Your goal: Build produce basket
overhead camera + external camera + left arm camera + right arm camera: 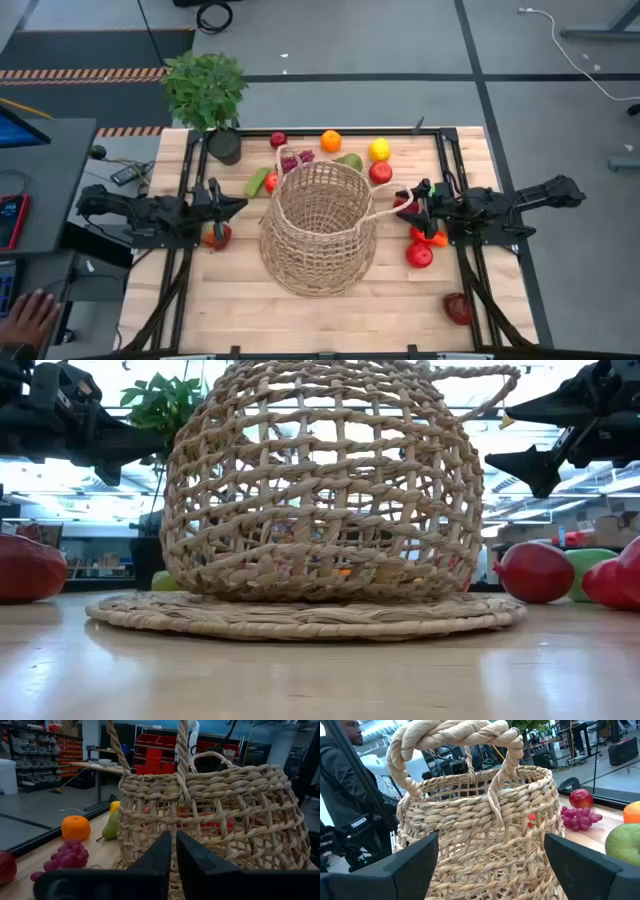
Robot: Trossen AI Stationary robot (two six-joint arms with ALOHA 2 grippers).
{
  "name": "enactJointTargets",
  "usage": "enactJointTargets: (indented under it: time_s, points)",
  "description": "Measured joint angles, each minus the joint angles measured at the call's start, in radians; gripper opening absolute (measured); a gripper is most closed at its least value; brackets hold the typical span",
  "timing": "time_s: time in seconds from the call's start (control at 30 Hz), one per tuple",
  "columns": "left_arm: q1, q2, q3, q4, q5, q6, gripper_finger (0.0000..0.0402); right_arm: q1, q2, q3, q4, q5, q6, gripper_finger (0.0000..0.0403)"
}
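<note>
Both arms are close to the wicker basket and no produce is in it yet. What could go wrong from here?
1. The right gripper, open, sits at the wicker basket's loop handle; a finger may snag it and drag or tip the basket.
2. A red apple lies right by the shut left gripper; a sweep might roll it away.
3. Red fruit crowds the right arm and may get knocked.

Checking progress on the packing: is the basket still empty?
Empty, apparently: the high view looks down into the basket and shows only weave, no produce inside.
</note>
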Motion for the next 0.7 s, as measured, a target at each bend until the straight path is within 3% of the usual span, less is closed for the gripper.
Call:
enactJointTargets:
  time_s: [0.7]
  points:
    - [0.0,0.0,0.0,0.0,0.0,0.0,0.0029,0.0,0.0,0.0,0.0,0.0,0.0,0.0365]
